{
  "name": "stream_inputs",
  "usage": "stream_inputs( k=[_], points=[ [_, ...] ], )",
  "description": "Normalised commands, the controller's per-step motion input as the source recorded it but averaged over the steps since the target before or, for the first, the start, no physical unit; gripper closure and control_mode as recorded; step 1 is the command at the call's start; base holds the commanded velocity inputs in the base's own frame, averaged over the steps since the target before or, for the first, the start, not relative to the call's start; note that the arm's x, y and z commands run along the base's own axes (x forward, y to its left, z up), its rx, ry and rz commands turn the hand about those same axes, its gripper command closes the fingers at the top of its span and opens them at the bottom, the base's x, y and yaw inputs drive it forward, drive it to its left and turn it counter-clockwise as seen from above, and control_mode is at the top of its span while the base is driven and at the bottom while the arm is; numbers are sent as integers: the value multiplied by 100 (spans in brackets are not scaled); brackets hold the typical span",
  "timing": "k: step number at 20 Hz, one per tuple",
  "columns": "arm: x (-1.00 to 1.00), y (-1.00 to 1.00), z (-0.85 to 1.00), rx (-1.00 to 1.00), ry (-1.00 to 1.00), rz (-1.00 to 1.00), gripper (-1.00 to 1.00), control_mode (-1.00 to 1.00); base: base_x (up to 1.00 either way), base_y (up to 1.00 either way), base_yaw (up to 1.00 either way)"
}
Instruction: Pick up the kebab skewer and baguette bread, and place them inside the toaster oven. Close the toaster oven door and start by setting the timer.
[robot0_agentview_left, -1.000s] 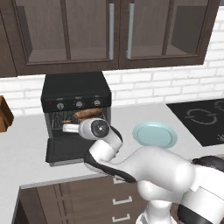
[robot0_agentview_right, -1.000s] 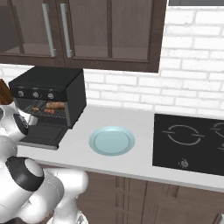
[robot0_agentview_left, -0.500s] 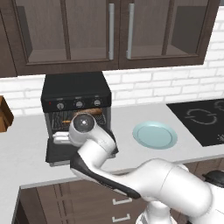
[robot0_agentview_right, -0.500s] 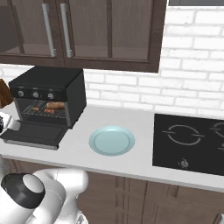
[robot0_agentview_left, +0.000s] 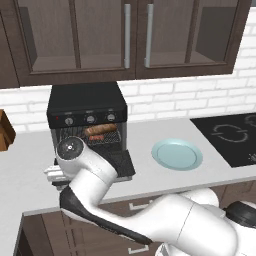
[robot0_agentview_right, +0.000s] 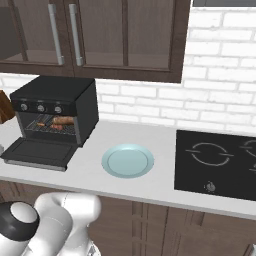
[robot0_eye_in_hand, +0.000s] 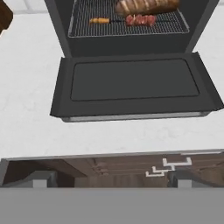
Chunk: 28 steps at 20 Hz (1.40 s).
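Jaws wide, facing toaster oven door (robot0_eye_in_hand: 133, 83).

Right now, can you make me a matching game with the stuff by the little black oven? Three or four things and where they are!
Things:
1. baguette bread
2. kebab skewer
3. toaster oven door
4. light blue plate

Places or states:
A. folded down flat and open
B. on the counter between the oven and the stovetop
C. on the wire rack, at the back
D. on the wire rack, in front of the loaf

Pairs: 1-C, 2-D, 3-A, 4-B
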Motion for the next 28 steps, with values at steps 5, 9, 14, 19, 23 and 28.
stream_inputs(
  k=[5, 9, 14, 19, 23, 28],
  points=[
    [-4, 1, -39, -3, -7, 1, -100, -100, 0, 0, 0],
    [0, 0, -50, -2, -12, 2, -100, -100, 0, 0, 0],
    [8, 0, -43, -2, -13, 2, -100, -100, 0, 0, 0],
    [20, -1, -27, 0, -7, 0, -100, -100, 0, 0, 0],
    [32, 0, -24, 0, -1, 0, -100, -100, 0, 0, 0],
    [32, 0, -24, 0, 0, 0, -100, -100, 0, 0, 0]
  ],
)
